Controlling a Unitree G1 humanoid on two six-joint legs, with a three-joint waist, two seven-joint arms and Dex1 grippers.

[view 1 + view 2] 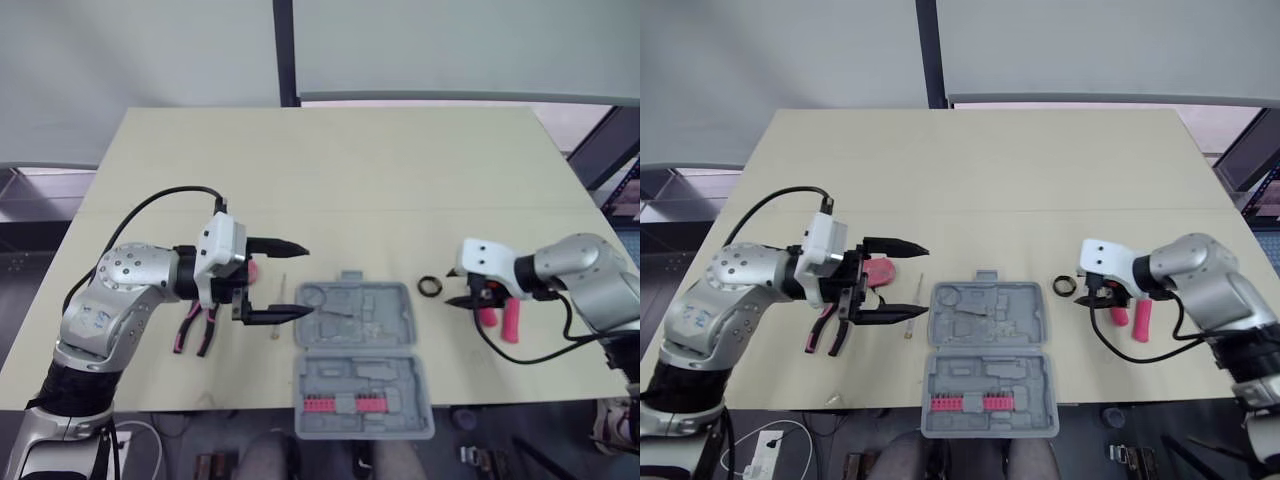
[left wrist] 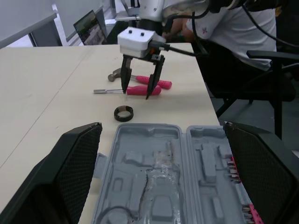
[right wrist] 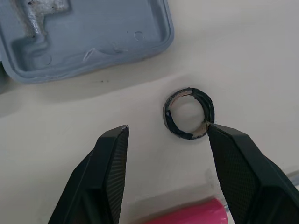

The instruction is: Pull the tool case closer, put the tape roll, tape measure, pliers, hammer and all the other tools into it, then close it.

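Tool case (image 1: 385,300): grey moulded plastic, rounded corners, lying open and flat at the front edge of the pale matte table (image 1: 330,170), red bits in its near half. Tape roll (image 3: 167,116), a thin black ring, lies just right of the case. Right gripper (image 3: 167,126) is partly open over the ring. Left gripper (image 1: 308,282) is spread wide at the case's left edge, with pink-handled pliers (image 1: 195,330) lying to its left. Open room across the table's far half

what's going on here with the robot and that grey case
The robot is packing tools into the open tool case, which lies at the table's near edge, its main tray empty. The right gripper hovers over the tape roll beside the case, jaws partly open. The left gripper, jaws open, is at the case's left edge, with the pliers lying nearby.
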